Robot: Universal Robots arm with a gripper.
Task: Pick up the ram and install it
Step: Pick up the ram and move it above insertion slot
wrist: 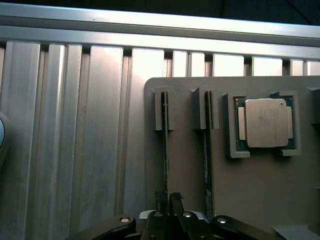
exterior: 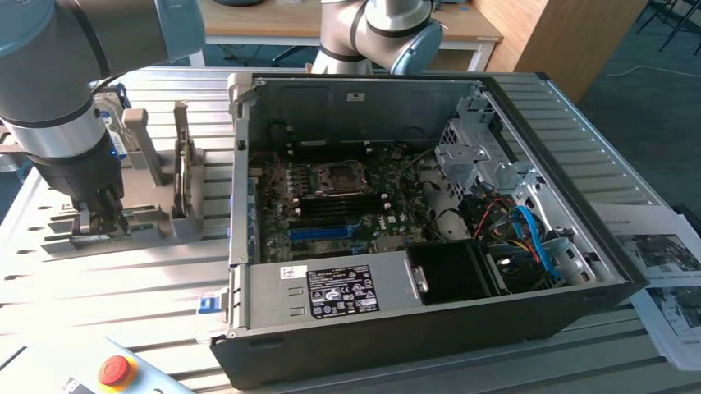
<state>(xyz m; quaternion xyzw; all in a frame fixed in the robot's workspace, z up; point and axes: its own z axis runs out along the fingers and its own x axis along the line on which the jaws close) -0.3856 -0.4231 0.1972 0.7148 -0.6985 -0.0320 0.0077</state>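
We see a ribbed aluminium table [exterior: 121,279] whose slats catch bright light and glare palest along their ridges. Behind it stands a wooden desk [exterior: 263,26] on white legs. At the exterior view's right, a light wooden panel [exterior: 559,37] rises beside a blue-grey carpeted floor [exterior: 646,115] that lies in dimmer light.

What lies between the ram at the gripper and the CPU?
In the wrist view, a second ram stick, on edge in its own holder slot, stands between the ram at the gripper and the CPU.
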